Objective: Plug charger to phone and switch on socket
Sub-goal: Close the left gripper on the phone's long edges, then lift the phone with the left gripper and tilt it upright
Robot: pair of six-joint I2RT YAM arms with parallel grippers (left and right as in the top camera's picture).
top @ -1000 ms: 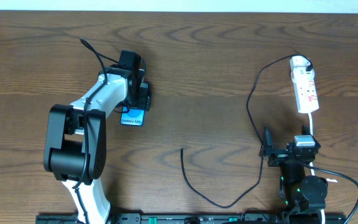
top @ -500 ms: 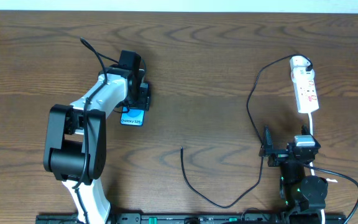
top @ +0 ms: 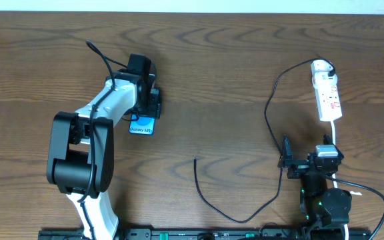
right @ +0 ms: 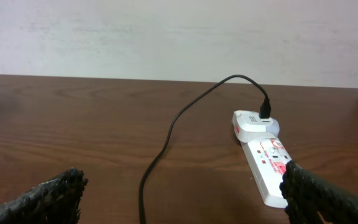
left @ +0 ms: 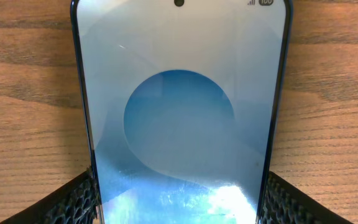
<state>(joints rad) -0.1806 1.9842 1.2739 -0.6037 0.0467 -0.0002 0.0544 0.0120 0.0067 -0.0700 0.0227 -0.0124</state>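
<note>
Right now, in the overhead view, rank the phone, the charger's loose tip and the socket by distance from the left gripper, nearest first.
1. The phone, held in the left gripper.
2. The charger's loose tip, mid-table.
3. The socket, far right.

**Legible text: only on the phone**

In the overhead view the phone (top: 143,126), left of centre, shows small dark lettering, "Galaxy S25+", on its blue screen. The left wrist view shows "100" beside signal bars at the screen's top right corner. The socket (right: 267,163), far right, bears red print too small to read.
</note>
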